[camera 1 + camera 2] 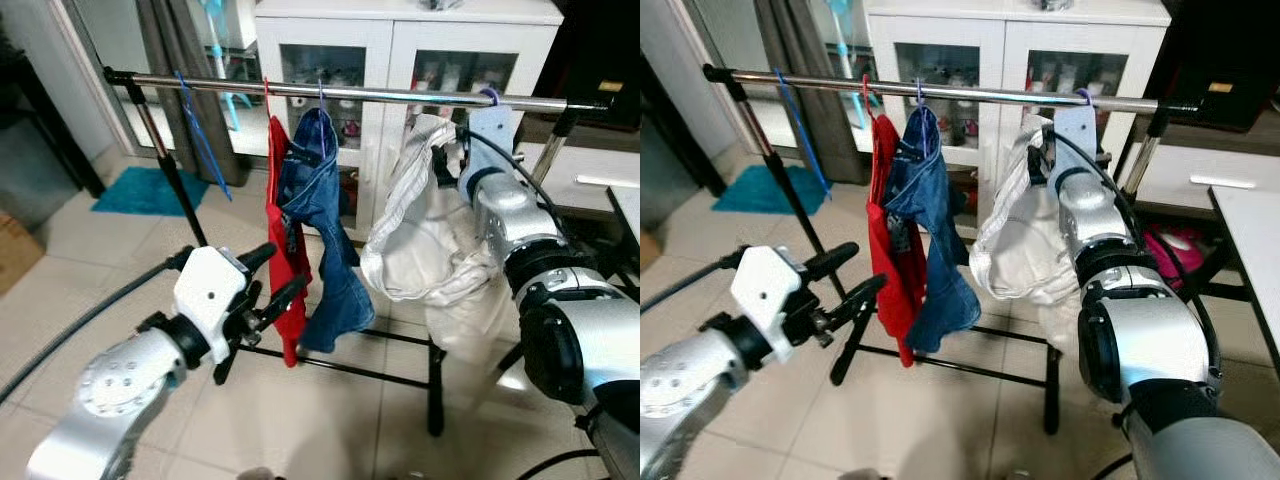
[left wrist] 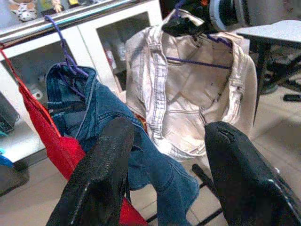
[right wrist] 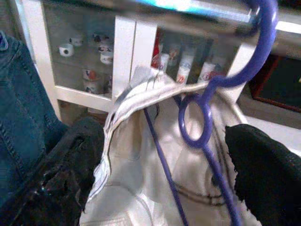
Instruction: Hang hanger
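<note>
A silver rail (image 1: 400,95) crosses the clothes rack. On it hang a red garment (image 1: 280,220), blue jeans (image 1: 320,200) on a purple hanger, and a white garment (image 1: 420,240) on another purple hanger (image 3: 197,117). That hanger's hook (image 3: 263,28) curves over the rail. My right gripper (image 3: 162,134) is raised just under the rail, open, its fingers standing either side of the hanger's neck without touching it. My left gripper (image 1: 275,278) is open and empty, low in front of the red garment. A bare blue hanger (image 1: 200,135) hangs further left.
A white glass-door cabinet (image 1: 400,40) stands close behind the rack. The rack's black base bars (image 1: 435,390) cross the tiled floor. A teal mat (image 1: 150,190) lies at the left, and a white table edge (image 1: 625,210) is at the right.
</note>
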Tool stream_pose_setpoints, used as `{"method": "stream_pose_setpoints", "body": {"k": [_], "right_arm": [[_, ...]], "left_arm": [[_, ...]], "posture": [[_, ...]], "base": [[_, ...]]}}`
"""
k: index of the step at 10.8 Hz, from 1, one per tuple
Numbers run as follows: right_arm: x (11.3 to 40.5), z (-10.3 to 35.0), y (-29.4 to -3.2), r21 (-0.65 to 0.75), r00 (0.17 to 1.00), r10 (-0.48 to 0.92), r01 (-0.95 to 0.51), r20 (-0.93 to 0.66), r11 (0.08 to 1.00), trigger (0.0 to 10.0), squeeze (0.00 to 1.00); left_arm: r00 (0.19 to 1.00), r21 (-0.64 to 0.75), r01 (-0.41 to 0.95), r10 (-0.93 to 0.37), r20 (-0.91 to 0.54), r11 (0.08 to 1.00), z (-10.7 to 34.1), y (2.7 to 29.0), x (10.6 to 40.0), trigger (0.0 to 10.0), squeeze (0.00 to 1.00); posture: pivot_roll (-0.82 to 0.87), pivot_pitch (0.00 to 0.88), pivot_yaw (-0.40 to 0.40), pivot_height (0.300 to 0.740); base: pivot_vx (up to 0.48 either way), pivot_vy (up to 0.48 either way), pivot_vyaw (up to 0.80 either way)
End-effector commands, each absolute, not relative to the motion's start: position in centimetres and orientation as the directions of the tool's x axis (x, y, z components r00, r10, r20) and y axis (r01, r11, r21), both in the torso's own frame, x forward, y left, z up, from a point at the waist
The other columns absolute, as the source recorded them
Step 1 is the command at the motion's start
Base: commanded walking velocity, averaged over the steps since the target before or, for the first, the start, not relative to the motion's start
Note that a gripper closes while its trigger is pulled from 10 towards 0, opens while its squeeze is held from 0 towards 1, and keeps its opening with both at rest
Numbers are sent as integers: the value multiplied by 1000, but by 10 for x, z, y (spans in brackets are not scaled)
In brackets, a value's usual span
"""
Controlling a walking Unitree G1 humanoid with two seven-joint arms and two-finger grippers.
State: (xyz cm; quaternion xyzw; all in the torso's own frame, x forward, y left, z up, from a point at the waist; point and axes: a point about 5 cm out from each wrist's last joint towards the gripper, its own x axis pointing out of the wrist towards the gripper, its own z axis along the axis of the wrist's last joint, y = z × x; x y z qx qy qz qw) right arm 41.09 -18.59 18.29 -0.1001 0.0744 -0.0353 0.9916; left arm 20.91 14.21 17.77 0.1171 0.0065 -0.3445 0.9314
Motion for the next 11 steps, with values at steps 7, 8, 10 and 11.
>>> {"method": "stream_pose_setpoints", "body": {"k": [7,8,10,11], "right_arm": [[414,193,-189,-174,990,-46,22,-134,984,10000,0],[414,194,-188,-182,990,-30,4,-138,983,10000,0],[416,198,-184,-189,991,10,-36,-137,981,10000,0],[416,198,-180,-202,989,33,-62,-145,977,10000,0]], "left_arm": [[753,211,658,-639,-158,723,187,151,192,10000,0],[757,207,653,-633,-161,728,187,152,190,10000,0],[767,204,642,-621,-160,739,187,152,189,10000,0],[769,203,639,-619,-160,742,187,152,188,10000,0]], "posture": [[231,114,90,740],[233,116,86,740],[235,122,73,740],[235,123,70,740]], "base": [[0,0,0],[0,0,0],[0,0,0],[0,0,0]]}}
